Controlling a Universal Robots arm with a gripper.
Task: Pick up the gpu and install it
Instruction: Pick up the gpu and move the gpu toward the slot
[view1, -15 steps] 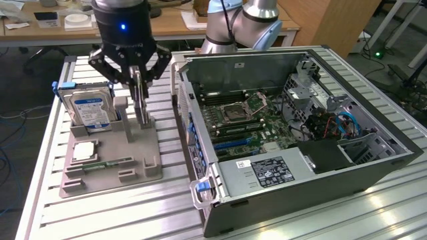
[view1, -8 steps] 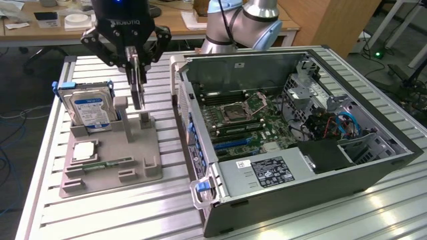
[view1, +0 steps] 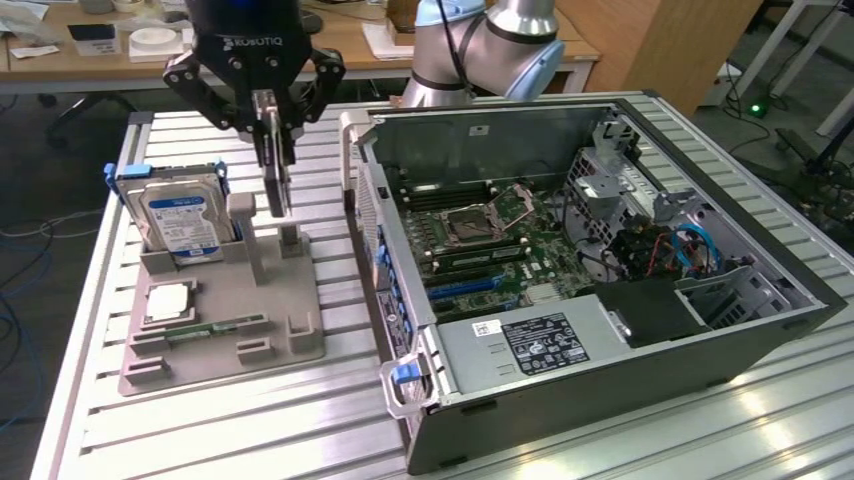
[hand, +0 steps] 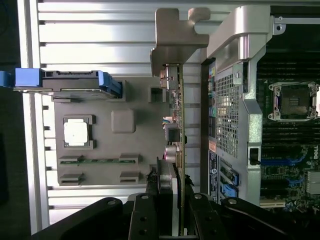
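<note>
The gpu (view1: 276, 165) hangs on edge, a thin dark card, with its lower end just over an upright post of the grey holder (view1: 267, 300). My gripper (view1: 274, 125) is shut on its upper part. In the wrist view the gpu (hand: 181, 125) runs edge-on away from the gripper (hand: 172, 200). The card's pale metal bracket (hand: 175, 35) is at the far end. It hangs over the grey holder (hand: 122, 145), beside the open computer case (hand: 235, 100).
The holder carries a silver hard drive with a blue label (view1: 187, 225), a square processor (view1: 171, 300) and a green memory stick (view1: 214, 328). On the exterior view's right lies the open computer case (view1: 747, 300) with its motherboard (view1: 494, 250) exposed. Everything rests on a ribbed aluminium table (view1: 240, 420).
</note>
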